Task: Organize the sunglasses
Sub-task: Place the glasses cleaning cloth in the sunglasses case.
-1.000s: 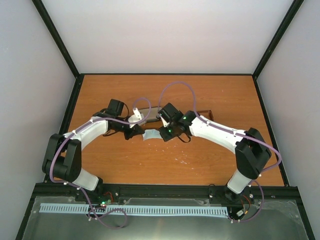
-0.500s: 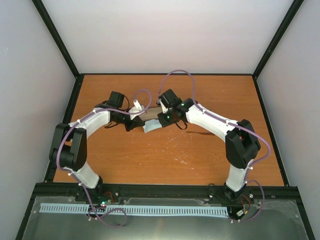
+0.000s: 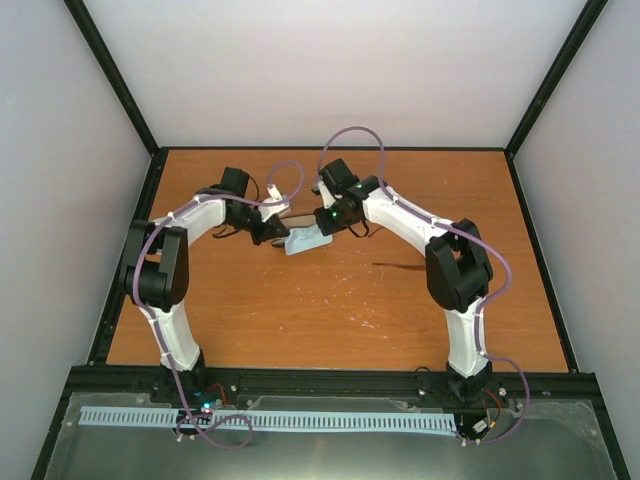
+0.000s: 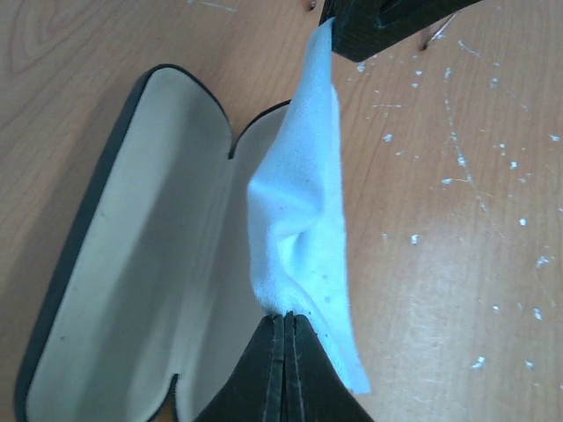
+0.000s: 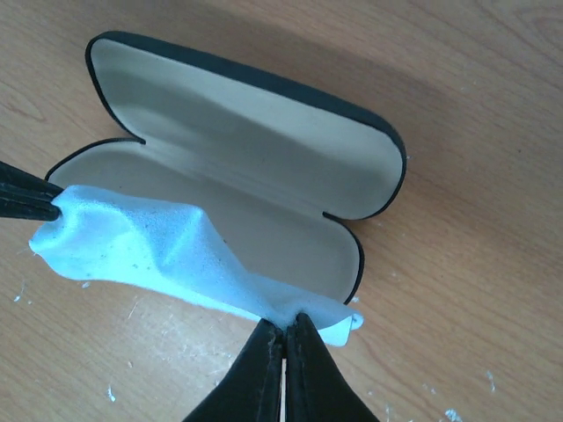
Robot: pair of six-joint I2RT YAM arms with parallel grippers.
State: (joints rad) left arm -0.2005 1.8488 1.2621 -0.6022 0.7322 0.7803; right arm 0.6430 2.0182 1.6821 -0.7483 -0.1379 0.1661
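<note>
Clamping opposite ends of the cloth (image 4: 299, 220), left hand (image 4: 286, 318) and right hand (image 5: 283, 325) are stretching it over the open case (image 4: 132, 246). No view is showing the sunglasses clearly, and they are not lying inside the case; letting go unevenly is likely leaving the cloth bunched where they belong.

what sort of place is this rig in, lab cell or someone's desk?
Looks like a lab test cell, not a home: a wooden table boxed in by plain white walls with a black frame, a left arm and right arm bolted at its near edge.
</note>
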